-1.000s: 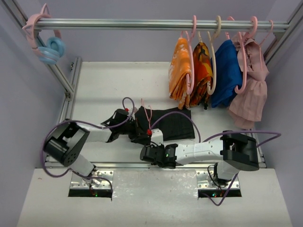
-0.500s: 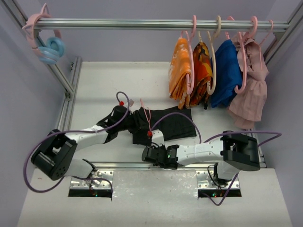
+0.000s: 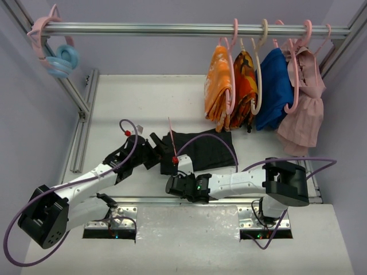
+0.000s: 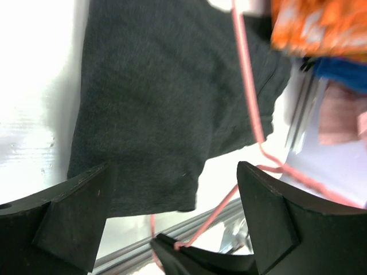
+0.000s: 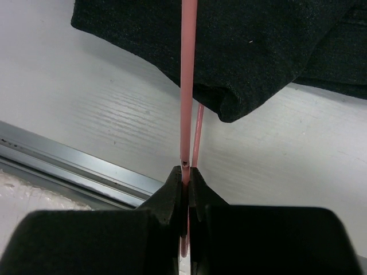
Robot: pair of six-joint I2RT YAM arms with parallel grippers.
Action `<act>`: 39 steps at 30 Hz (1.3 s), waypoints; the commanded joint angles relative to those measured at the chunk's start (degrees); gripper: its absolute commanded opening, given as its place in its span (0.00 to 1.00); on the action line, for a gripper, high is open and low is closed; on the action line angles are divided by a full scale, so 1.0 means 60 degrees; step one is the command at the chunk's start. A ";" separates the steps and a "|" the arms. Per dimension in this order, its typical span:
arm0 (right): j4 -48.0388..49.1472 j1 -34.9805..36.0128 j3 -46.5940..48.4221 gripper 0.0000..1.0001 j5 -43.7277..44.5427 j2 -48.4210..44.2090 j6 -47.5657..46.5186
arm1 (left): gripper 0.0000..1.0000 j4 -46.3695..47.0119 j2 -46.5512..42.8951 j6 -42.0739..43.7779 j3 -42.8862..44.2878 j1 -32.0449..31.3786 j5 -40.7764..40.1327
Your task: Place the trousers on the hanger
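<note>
- On the white table (image 3: 132,97), centre-front: the trousers (image 3: 206,150), black, folded, lying flat between the two arms' reach.
- Across the trousers' left edge: the hanger (image 3: 171,134), thin pale pink wire. In the right wrist view one wire ran over the cloth and a second, thinner one passed under the corner of the fabric.
- Right gripper (image 5: 186,179): fingers pinched tight on the hanger's wire, just off the near edge of the trousers, low over the table.
- Left gripper (image 4: 175,166): jaws spread wide, holding nothing, poised above the trousers' edge, the pink wire running close by one finger.
- Metal rail (image 3: 143,28), far side, right end, hung side by side: two orange patterned cloths (image 3: 221,89), one on a pink hanger, one on a beige hanger; a blue garment (image 3: 275,86) by the beige hanger (image 3: 259,57); a pale pink garment (image 3: 304,109).
- Rail, left end: pink headphones with pale blue ear cushions (image 3: 62,60), hanging.
</note>
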 commanded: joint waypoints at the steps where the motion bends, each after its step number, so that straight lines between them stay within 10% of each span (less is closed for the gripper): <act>1: 0.0087 0.0017 0.0455 0.00 0.0403 0.0099 -0.0347 | 0.83 -0.0490 -0.0516 -0.0728 0.0597 0.0195 -0.0667; 8: 0.0118 -0.0027 0.0446 0.00 0.0372 0.0177 -0.0353 | 0.79 -0.1192 -0.0981 -0.0978 0.0584 0.0694 -0.1338; 23: 0.0984 -0.0028 0.0417 0.00 -0.0110 0.0733 -0.1032 | 0.61 0.2639 0.2552 -0.0692 0.1539 0.1673 0.2485; 26: 0.1056 -0.0042 0.0514 0.00 -0.0100 0.0875 -0.1231 | 0.50 0.3322 0.3062 -0.0785 0.1374 0.1687 0.2952; 31: 0.1261 -0.0042 0.0653 0.00 -0.0428 0.1087 -0.1758 | 0.00 0.3247 0.3414 -0.0632 0.1566 0.1701 0.3219; 33: 0.1497 -0.0042 0.0447 0.01 -0.0571 0.0979 -0.1993 | 0.00 0.2963 0.3442 -0.0363 0.1708 0.1783 0.3239; 39: 0.1223 -0.0104 -0.0404 0.37 -0.0954 -0.0620 -0.2673 | 0.00 0.1089 0.3661 0.2111 0.2473 0.2255 0.3310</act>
